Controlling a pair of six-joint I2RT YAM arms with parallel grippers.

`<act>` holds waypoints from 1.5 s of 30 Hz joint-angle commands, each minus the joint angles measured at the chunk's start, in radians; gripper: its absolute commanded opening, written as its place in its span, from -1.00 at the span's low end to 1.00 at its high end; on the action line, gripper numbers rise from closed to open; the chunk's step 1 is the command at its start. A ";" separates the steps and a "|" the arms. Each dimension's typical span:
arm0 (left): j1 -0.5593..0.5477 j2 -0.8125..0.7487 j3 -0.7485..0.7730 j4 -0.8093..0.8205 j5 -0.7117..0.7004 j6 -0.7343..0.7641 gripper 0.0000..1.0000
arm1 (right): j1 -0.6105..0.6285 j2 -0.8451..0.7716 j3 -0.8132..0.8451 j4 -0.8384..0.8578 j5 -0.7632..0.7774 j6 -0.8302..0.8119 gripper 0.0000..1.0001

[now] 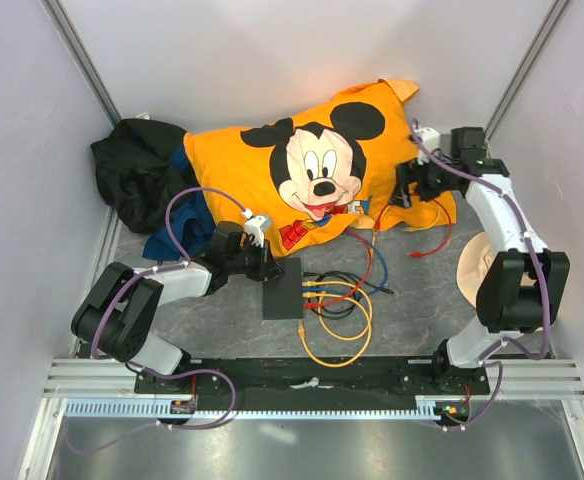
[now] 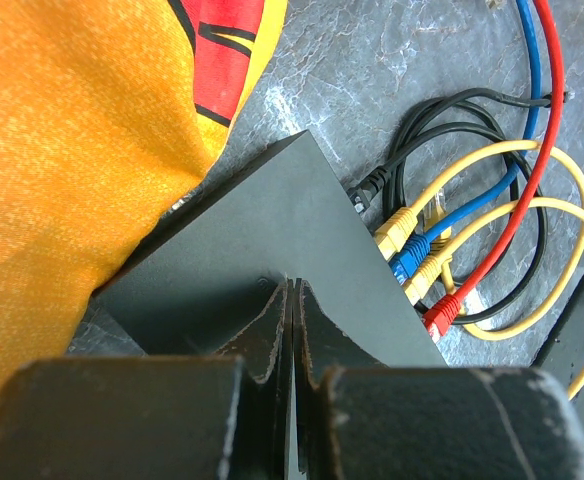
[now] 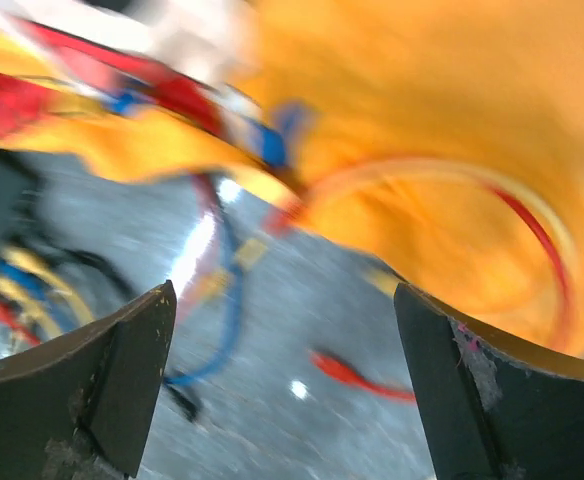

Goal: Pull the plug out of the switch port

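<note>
Near the middle of the surface (image 1: 422, 290) lies the switch (image 1: 282, 292), a flat dark box just in front of the hem of the orange Mickey Mouse shirt (image 1: 312, 160). Its socket edge faces the right arm. A row of plugs sits along that edge: black, yellow (image 2: 396, 226), blue (image 2: 412, 250), a second yellow, and a red plug (image 2: 440, 318) at the near end. Their cables (image 1: 337, 340) loop loosely beside the box.

The left claw (image 2: 292, 295) has its fingers pressed together with nothing between them, and its tips rest on the switch's top face. It appears to be pinning the box down. The right claw (image 3: 282, 300) is spread wide and holds nothing. It hangs by the shirt's far corner, well apart from the sockets, and its own view is blurred.

The step in hand looks like bringing the right claw to a plug while the left braces the box. To do it well, the left should press firmly enough that the switch cannot slide. The right should come in low and level with the sockets, close on one plug's body rather than its cable, and draw straight out along the port's axis. The plugs stand close together, so the end ones offer the easiest access. Any latch tab on a plug cannot be made out.
</note>
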 commanded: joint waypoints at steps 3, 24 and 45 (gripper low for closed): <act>-0.007 0.036 -0.019 -0.105 -0.050 0.061 -0.97 | 0.240 0.020 0.029 0.054 -0.250 0.105 0.96; -0.008 0.039 -0.021 -0.108 -0.042 0.062 -0.97 | 0.509 0.512 0.130 -0.041 -0.462 0.034 0.54; -0.008 0.057 -0.005 -0.118 -0.056 0.059 -0.97 | 0.581 0.727 0.198 -0.164 -0.422 -0.102 0.14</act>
